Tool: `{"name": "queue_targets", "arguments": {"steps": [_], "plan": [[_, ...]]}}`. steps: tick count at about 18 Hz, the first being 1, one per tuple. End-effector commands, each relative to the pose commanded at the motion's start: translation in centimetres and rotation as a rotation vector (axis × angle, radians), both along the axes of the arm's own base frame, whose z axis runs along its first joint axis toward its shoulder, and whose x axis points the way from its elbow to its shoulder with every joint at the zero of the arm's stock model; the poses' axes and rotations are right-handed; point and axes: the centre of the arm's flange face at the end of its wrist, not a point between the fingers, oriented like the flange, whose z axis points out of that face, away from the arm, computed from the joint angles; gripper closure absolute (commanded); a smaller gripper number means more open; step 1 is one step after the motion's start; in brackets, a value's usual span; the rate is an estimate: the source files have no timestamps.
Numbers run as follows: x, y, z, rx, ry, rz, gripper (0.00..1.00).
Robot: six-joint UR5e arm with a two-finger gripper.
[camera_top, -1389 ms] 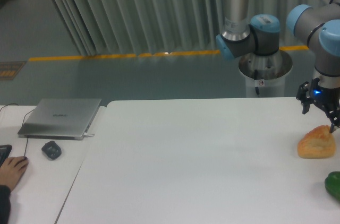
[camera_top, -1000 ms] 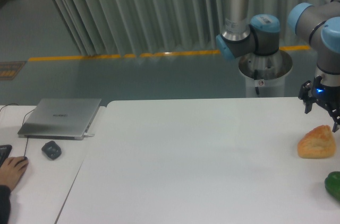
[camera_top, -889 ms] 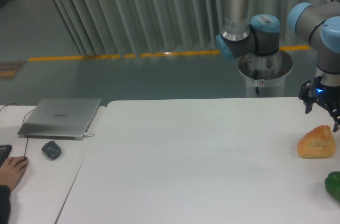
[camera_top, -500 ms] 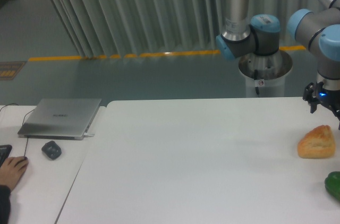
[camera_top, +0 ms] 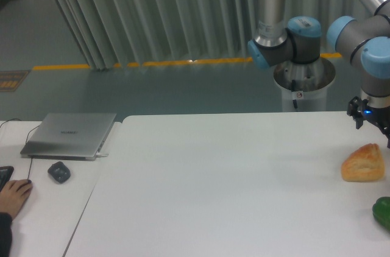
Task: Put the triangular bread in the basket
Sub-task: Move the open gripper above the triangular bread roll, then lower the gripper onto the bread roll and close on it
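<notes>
The triangular bread [camera_top: 364, 163], golden-orange with a paler tip, lies on the white table [camera_top: 231, 184] near its right edge. My gripper [camera_top: 373, 129] hangs just above and behind the bread, at the frame's right edge. Its fingers are spread apart and hold nothing; the right finger is partly cut off by the frame edge. No basket is in view.
A shiny green rounded object [camera_top: 383, 212] lies at the table's right edge in front of the bread. A closed laptop [camera_top: 70, 134], a mouse [camera_top: 58, 172] and a person's hand [camera_top: 13, 197] are on the left desk. The robot base [camera_top: 303, 83] stands behind the table.
The gripper has come down a little and shifted slightly right, away from the bread. The bread and the green object have not moved.
</notes>
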Motion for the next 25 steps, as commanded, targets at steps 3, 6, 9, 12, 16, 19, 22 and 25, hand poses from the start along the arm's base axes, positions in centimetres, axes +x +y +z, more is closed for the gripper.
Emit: {"name": "queue_targets", "arguments": {"steps": [3,6,9,12,16,19,22,25], "plan": [[0.4,1.2,-1.1,-0.008,0.002,-0.001,0.0],[-0.6,3.4,-1.8,0.006,0.033,-0.027,0.0],[-0.9,4.0,-2.8,-0.005,0.029,-0.04,0.0],[-1.0,3.6,-4.6,-0.068,0.046,-0.054,0.0],[-0.6,3.7,-5.4,-0.08,0.036,-0.061,0.0],[-0.1,4.0,-6.2,-0.103,0.03,-0.076,0.0],[0.3,4.2,-6.9,-0.127,0.031,-0.087,0.0],[0.5,4.5,-6.6,-0.131,0.044,-0.097,0.45]]}}
